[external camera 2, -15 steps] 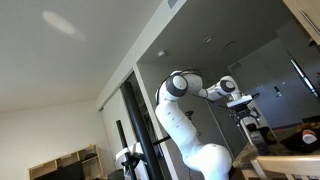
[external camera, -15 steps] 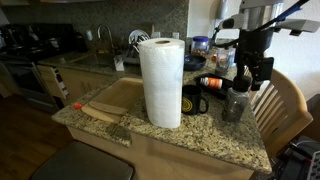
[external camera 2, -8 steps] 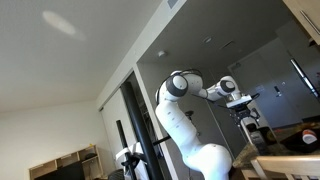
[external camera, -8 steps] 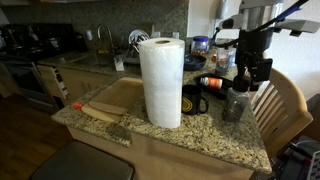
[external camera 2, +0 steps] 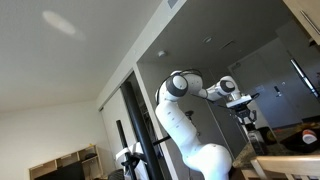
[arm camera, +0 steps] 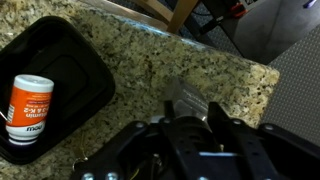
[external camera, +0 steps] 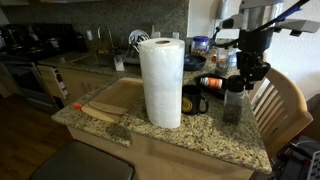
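Note:
My gripper (external camera: 240, 82) hangs over the right end of the granite counter (external camera: 200, 138) and is closing on the top of a clear glass shaker (external camera: 234, 104) that stands upright there. In the wrist view the clear shaker (arm camera: 150, 108) sits between my two dark fingers, with the gripper (arm camera: 156, 126) coming in from the bottom. To its left an orange-and-white bottle (arm camera: 28, 105) lies in a black tray (arm camera: 75, 62). An exterior view also shows the white arm (external camera 2: 190, 100) reaching out to the right.
A tall paper towel roll (external camera: 161, 80) stands mid-counter with a black mug (external camera: 195, 100) beside it. A wooden board (external camera: 100, 110) lies at the left end. A wooden chair (external camera: 277, 105) stands past the counter's right edge. Sink and clutter lie behind.
The jaws are closing onto the top of the clear shaker; a second ago they stood open around it. The arm has barely moved.

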